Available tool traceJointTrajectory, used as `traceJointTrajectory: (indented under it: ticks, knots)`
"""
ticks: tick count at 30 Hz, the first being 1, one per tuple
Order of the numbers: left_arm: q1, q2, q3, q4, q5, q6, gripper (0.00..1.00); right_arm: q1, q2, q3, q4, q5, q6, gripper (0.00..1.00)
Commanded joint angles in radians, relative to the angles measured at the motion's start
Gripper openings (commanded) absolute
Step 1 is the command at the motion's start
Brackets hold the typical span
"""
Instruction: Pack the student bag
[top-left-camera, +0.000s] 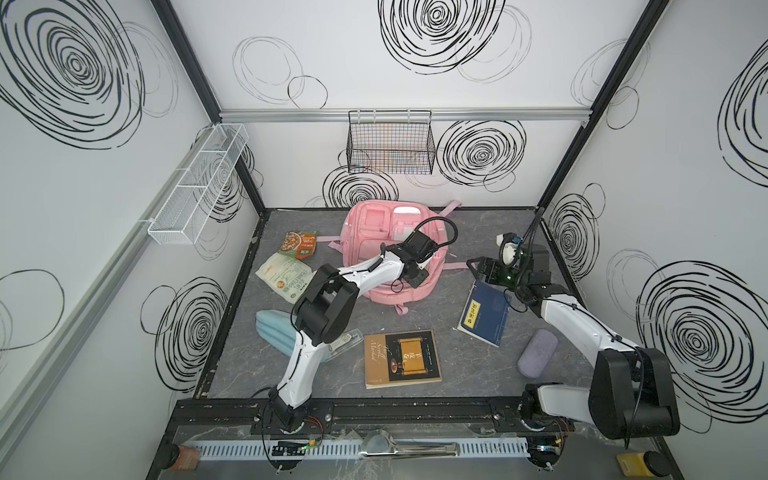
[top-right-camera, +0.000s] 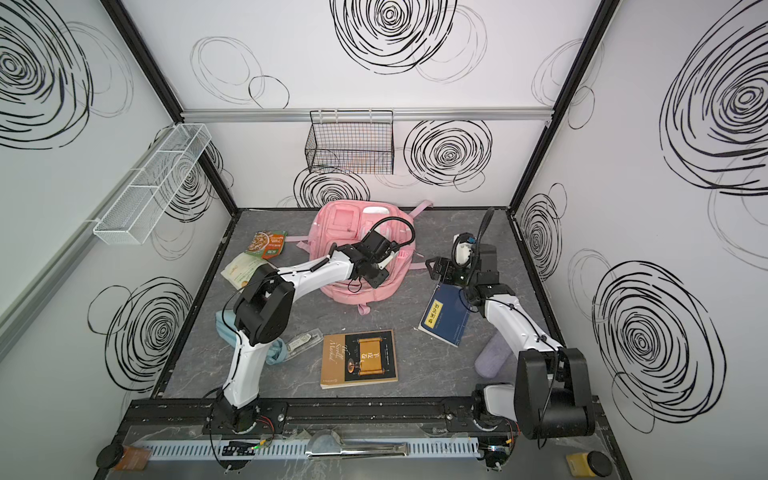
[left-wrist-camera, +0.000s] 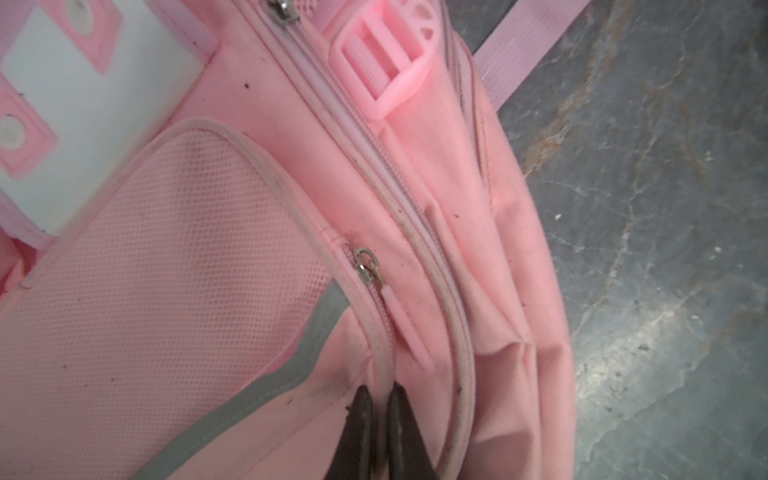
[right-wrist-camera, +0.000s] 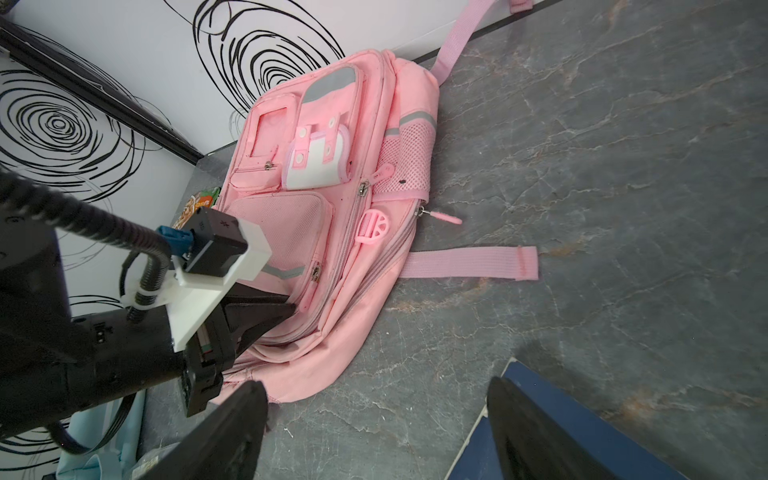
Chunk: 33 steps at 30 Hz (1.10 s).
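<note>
The pink student bag (top-left-camera: 365, 245) (top-right-camera: 345, 232) lies flat at the back middle of the table, pockets facing up. My left gripper (top-left-camera: 417, 277) (left-wrist-camera: 382, 399) reaches over the bag's near right part and is shut on the pink piped edge of the mesh front pocket (left-wrist-camera: 187, 270). That pocket's metal zipper slider (left-wrist-camera: 365, 266) with its pink tab lies just beyond the fingertips. To the right of the bag (right-wrist-camera: 282, 232), my right gripper (top-left-camera: 474, 267) (right-wrist-camera: 374, 399) hangs open above bare table, holding nothing. One of its fingers is over the corner of a blue book (top-left-camera: 484, 316) (right-wrist-camera: 602, 424).
A brown book (top-left-camera: 402, 359) lies at the front middle and a purple case (top-left-camera: 537, 353) at the right. Food packets (top-left-camera: 300, 245) (top-left-camera: 284, 276), a light blue bundle (top-left-camera: 272, 332) and a clear case (top-left-camera: 345, 338) lie left. Wire baskets (top-left-camera: 390, 145) (top-left-camera: 199, 183) hang on the walls.
</note>
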Motion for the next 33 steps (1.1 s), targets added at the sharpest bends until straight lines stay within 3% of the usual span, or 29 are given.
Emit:
traceJointTrajectory:
  ticks: [1, 8, 12, 15, 20, 23, 28, 33]
  knots:
    - [0.022, -0.076, -0.015, 0.039, -0.045, -0.013, 0.00, 0.008, 0.001, 0.033, -0.008, 0.007, -0.008, 0.87]
    - [0.025, -0.209, -0.053, 0.125, -0.003, -0.078, 0.00, 0.010, 0.050, 0.084, -0.009, 0.007, -0.004, 0.86]
    - [0.043, -0.257, -0.057, 0.150, 0.062, -0.131, 0.00, 0.014, 0.112, 0.136, 0.017, -0.011, -0.009, 0.79]
    - [0.051, -0.287, -0.056, 0.158, 0.081, -0.138, 0.00, 0.013, 0.180, 0.173, 0.048, -0.019, -0.136, 0.73]
    - [0.061, -0.321, -0.059, 0.170, 0.095, -0.129, 0.00, -0.010, 0.331, 0.260, 0.045, -0.038, -0.472, 0.71]
    - [0.065, -0.333, -0.069, 0.182, 0.117, -0.135, 0.00, -0.045, 0.448, 0.314, 0.067, -0.176, -0.626, 0.72]
    - [0.067, -0.364, -0.101, 0.203, 0.151, -0.128, 0.00, -0.074, 0.630, 0.475, -0.027, -0.351, -0.759, 0.68]
    - [0.079, -0.402, -0.131, 0.221, 0.180, -0.140, 0.00, -0.070, 0.680, 0.509, -0.048, -0.450, -0.887, 0.70]
